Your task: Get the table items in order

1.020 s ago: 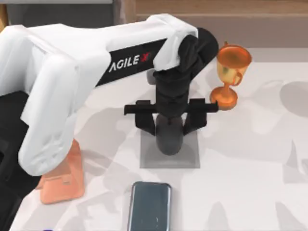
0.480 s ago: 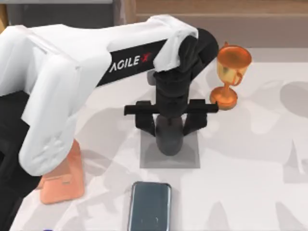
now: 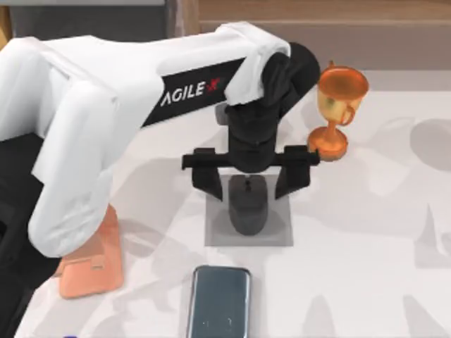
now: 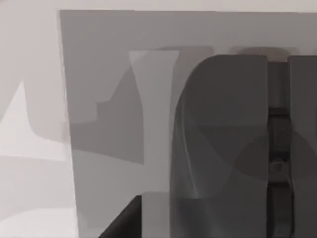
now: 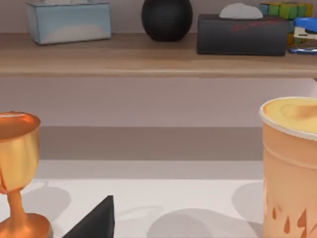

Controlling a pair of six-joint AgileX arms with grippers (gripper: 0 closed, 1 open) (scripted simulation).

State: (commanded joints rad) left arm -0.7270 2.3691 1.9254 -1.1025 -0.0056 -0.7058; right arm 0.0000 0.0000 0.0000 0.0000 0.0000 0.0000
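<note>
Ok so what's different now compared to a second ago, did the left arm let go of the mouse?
Yes. The left gripper has opened: its fingers now stand apart on either side of the mouse, so more of the mouse shows. The mouse rests on the grey pad. The trophy, phone and pink stand lie as before.

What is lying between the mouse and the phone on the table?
In the top view, the near strip of the grey pad under the mouse, then bare table, before the phone.
</note>
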